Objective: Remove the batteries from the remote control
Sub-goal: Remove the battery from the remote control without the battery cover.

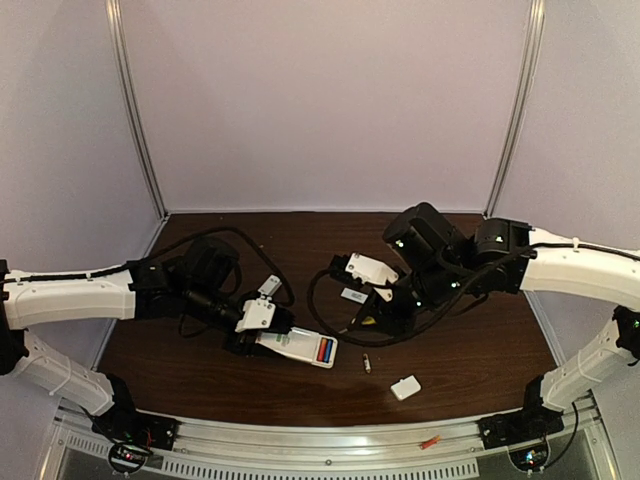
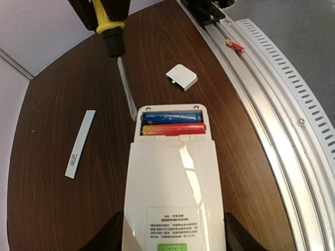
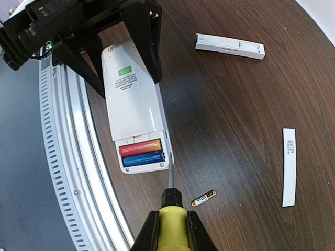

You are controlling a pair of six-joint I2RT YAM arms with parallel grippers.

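We grip remote (image 2: 172, 198) between left fingers (image 2: 236, 238); right fingers (image 3: 148, 234) clamped on screwdriver (image 3: 171, 222). Batteries (image 2: 171, 123) lie side by side, uncovered, at remote's end. We judge cells light, smooth, snug, roll-prone: lever at cell end, not mid-body.

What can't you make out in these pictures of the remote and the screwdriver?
Tip of the screwdriver: left wrist view, hidden behind the corner of the remote control.
Most of the left end effector: left wrist view, cut off by the bottom edge.
Print on the batteries: both wrist views, too small.
The loose cell: top view, too small to read.
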